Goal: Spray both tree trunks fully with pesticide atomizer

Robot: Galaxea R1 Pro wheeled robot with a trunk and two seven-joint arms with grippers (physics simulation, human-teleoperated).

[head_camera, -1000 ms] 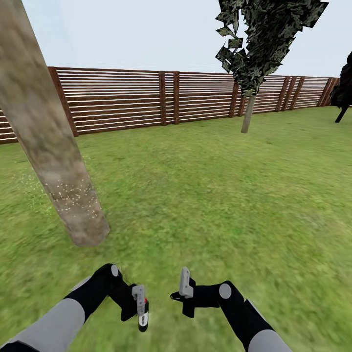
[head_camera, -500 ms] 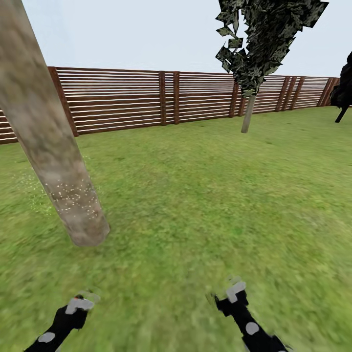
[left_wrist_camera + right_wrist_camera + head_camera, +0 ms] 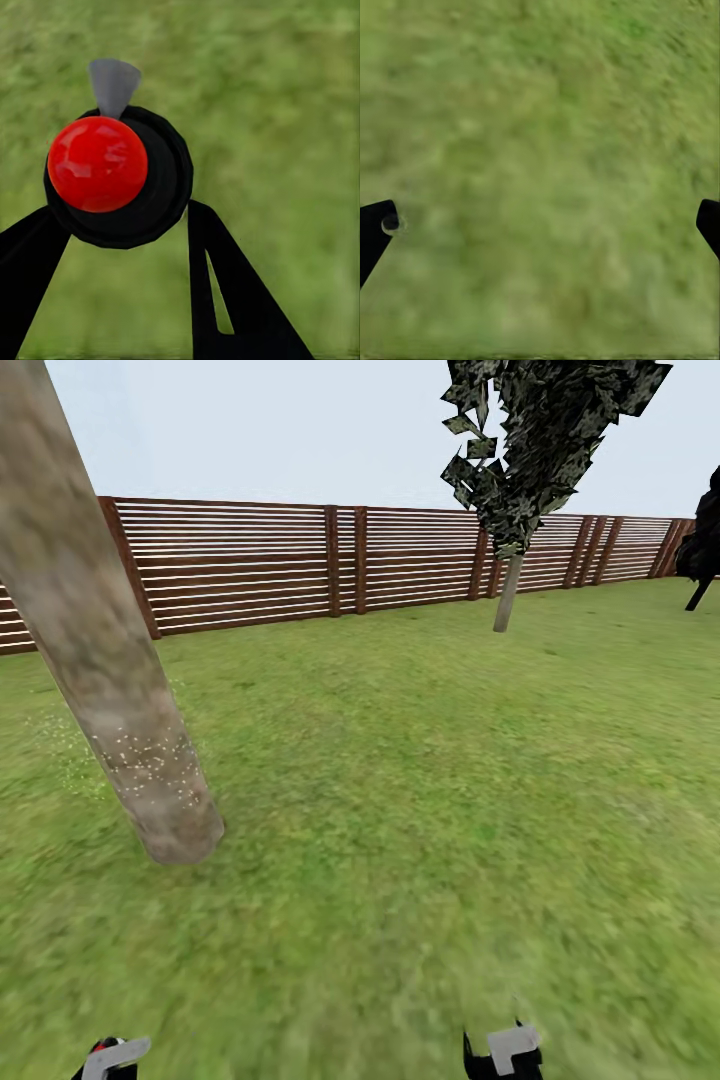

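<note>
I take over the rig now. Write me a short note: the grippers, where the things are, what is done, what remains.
Left gripper: shut on the small dark bottle with a red top.
Right gripper: open, holding nothing, above the green lawn.
Thick pale grey-brown trunk: ahead on the left, white specks on a low band only.
Left to do: cover the bare part of this trunk, then spray the second tree.

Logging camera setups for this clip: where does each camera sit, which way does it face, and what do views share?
Head view: on the robot's head, facing forward and down over lawn to the speckled tree trunk and fence; left gripper and right gripper at the lower edge.
Left wrist view: looks along the fingers at the pesticide atomizer.
Right wrist view: looks down at grass between spread fingertips.
Shared: all three show lawn.
</note>
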